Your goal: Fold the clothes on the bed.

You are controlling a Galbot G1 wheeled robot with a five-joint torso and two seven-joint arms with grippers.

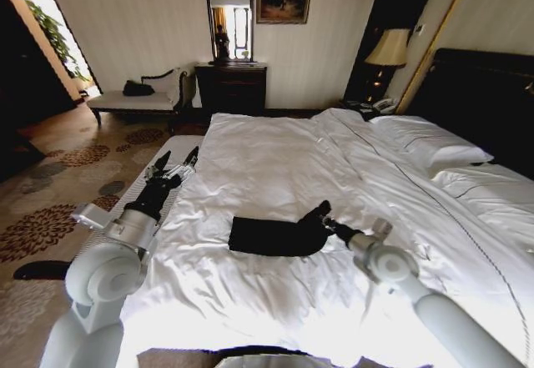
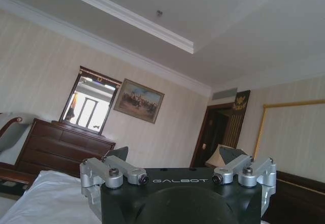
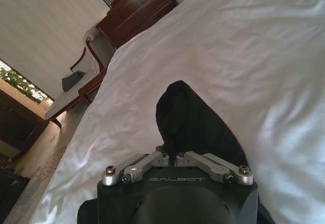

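The clothes are a black T-shirt [image 1: 269, 236] lying in a long folded bundle on the white duvet of the bed [image 1: 275, 155], near its front middle. My right gripper [image 1: 322, 215] is at the bundle's right end. In the right wrist view its fingers [image 3: 161, 157] meet, shut on the black fabric [image 3: 188, 117], with white duvet [image 3: 254, 56] all around. My left gripper [image 1: 180, 164] hangs in the air above the bed's left edge, well apart from the shirt. The left wrist view shows this gripper [image 2: 175, 155] open, fingers [image 2: 116, 154] spread and holding nothing.
Pillows [image 1: 430, 143] and a dark headboard [image 1: 484, 93] lie at the right. A striped bench [image 1: 138, 189] runs along the bed's left side. Farther back stand a chaise [image 1: 138, 99], a dark dresser with mirror [image 1: 231, 87] and a lamp [image 1: 388, 48]. Patterned carpet [image 1: 58, 193] covers the floor at left.
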